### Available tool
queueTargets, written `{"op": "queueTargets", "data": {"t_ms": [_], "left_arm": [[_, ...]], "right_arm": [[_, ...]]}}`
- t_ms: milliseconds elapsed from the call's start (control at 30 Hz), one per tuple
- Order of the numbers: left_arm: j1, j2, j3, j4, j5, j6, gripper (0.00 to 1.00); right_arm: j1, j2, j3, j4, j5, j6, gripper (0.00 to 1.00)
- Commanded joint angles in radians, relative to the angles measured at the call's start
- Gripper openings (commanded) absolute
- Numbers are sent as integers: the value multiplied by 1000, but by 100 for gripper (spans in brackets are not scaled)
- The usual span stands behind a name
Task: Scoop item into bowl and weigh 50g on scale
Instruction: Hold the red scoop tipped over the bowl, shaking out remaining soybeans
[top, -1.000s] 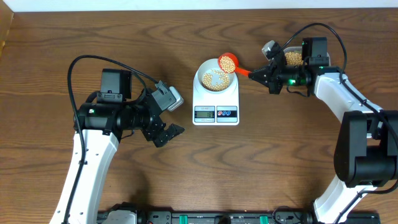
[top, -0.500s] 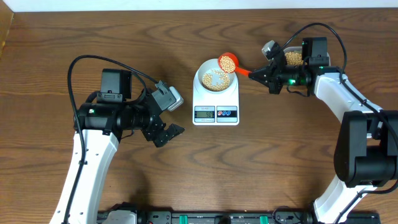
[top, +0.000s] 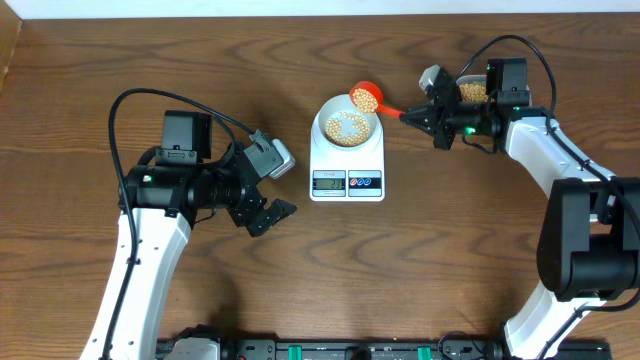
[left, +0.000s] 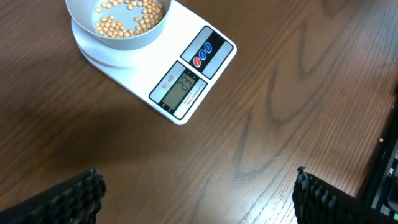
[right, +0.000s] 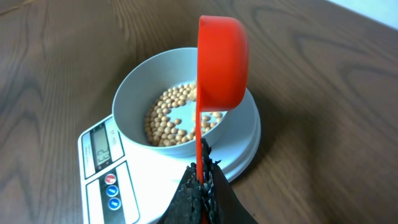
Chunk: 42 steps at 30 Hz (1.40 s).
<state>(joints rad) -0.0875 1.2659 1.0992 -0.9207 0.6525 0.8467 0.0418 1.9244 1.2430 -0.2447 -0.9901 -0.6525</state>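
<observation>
My right fingers (right: 200, 183) are clamped on the thin handle of the red scoop (right: 221, 62), a sound place to hold it. The scoop is tipped over the bowl (right: 130, 87) on the scale (right: 102, 168). The beans (right: 168, 121) lie loose in the bowl, with more in the scoop. They look light, hard and quick to roll, so I'd pour in small tilts. My left fingers (top: 270, 216) are wide apart, idle over the desk (top: 450, 250).

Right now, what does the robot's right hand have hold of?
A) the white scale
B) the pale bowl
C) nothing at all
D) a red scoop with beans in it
D: the right hand is closed on the handle of the red scoop, which hangs tipped over the bowl of beans on the scale.
</observation>
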Motion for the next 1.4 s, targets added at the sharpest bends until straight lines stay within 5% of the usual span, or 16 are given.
{"op": "queueTargets", "data": {"t_ms": [0, 1367], "left_arm": [[4, -11, 24, -6, 6, 16, 99], [4, -11, 24, -6, 6, 16, 99]], "right_arm": [[11, 13, 4, 15, -14, -30, 1], [19, 5, 4, 18, -30, -82, 1]]}}
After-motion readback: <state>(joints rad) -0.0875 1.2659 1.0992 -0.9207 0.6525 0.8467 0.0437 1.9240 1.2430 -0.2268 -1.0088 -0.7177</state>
